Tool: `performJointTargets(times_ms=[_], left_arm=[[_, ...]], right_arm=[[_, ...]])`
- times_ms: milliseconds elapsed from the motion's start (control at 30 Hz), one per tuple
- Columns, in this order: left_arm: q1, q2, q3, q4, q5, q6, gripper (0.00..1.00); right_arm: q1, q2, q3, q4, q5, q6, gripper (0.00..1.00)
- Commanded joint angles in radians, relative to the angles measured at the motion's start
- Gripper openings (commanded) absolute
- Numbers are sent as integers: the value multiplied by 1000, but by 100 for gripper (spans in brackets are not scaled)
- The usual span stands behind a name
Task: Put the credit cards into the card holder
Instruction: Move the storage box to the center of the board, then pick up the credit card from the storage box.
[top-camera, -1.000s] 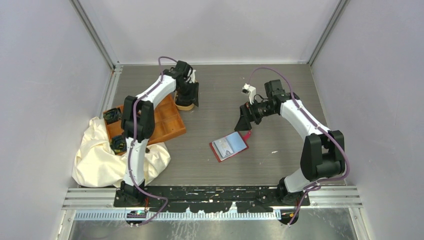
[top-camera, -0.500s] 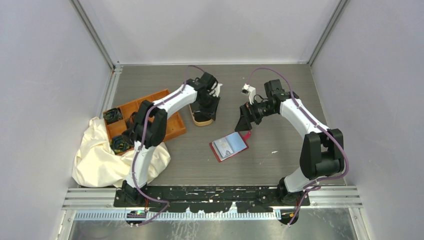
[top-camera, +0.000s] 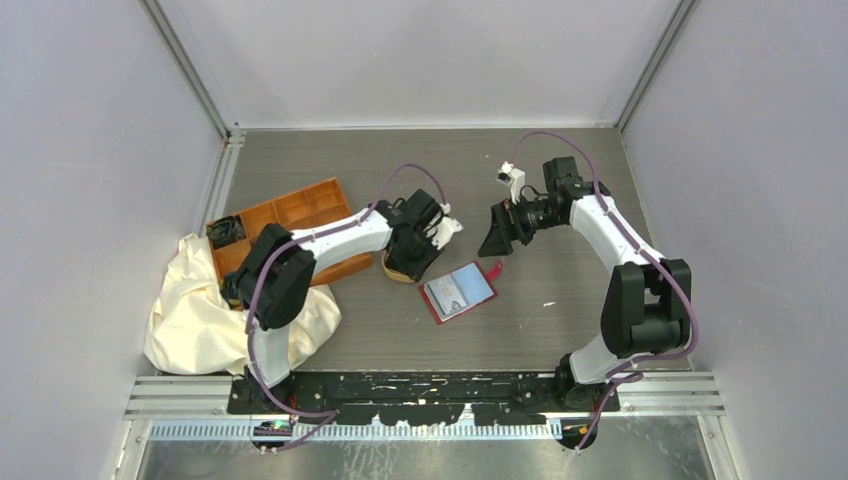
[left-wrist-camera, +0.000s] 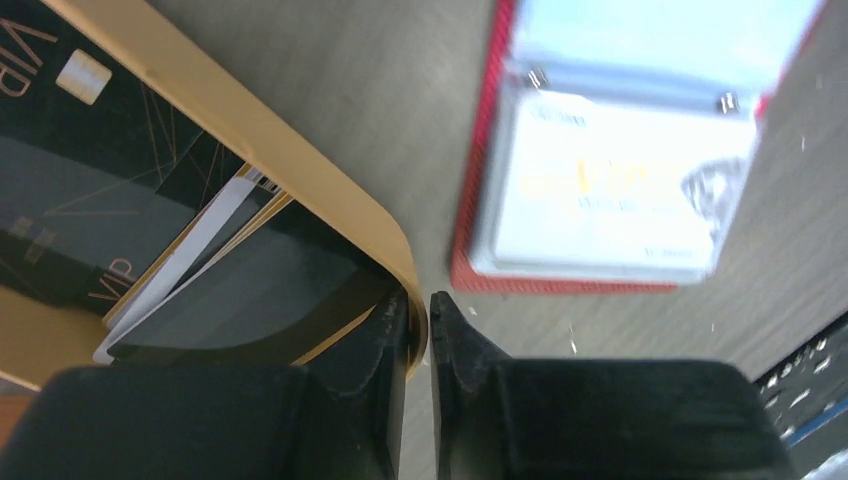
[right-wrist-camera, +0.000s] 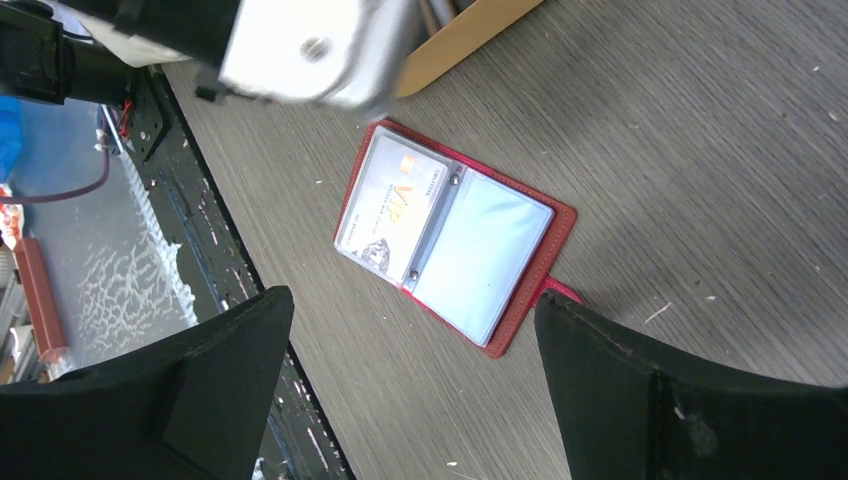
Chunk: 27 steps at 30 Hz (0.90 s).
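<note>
Left gripper (left-wrist-camera: 420, 320) jaws pinch the rim of the oval tan dish (left-wrist-camera: 300, 170), so its black plastic credit cards (left-wrist-camera: 100, 200) sit beside the open red card holder (left-wrist-camera: 600, 200), likely for easy reach; right gripper (right-wrist-camera: 408, 310) jaws spread wide.

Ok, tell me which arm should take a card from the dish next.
Probably right: the right gripper is open near the dish; the left gripper is shut on the dish's rim.

Top view, left of centre: I note an orange compartment tray (top-camera: 300, 208), its lower-left end over a crumpled cream cloth (top-camera: 195, 320). A dark bundle (top-camera: 225, 230) sits in the tray's leftmost compartment. A tan oval dish (top-camera: 398, 271) lies just right of the tray on the grey wood-grain table (top-camera: 560, 300); whether they touch, I cannot tell.
</note>
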Motion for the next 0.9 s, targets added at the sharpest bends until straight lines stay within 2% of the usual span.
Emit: performJointTargets(times_ms=[0,167,300,367,467,533,633,767,867], left_arm=[[-13,-163,-124,90,-5,126,18],[-14,-317,-251,210,-49,49,29],[-10,-472,-351,319,-78,-59,31],[-2,-556,-428,388,-76,-139,32],[33,-688,-597,539,-39,-316,43],[64,-768,-720,650,1,-458,49],[104,-858,-899,838,40,-710,50],[107,-920,-1082,965,15,-931,41],[108,-928,-1143,954,-35,-1026,35]], right_arm=[[-10,-22,37,0,-41,-19,95],[-10,-27,25,12,-62,-23,95],[0,-53,-16,74,-110,-12,95],[28,-63,-25,109,-105,-11,95],[124,-51,-4,148,-38,-15,96],[206,-9,46,147,23,-19,96],[289,107,168,141,79,16,96],[359,337,438,5,200,60,89],[405,482,609,-92,272,61,81]])
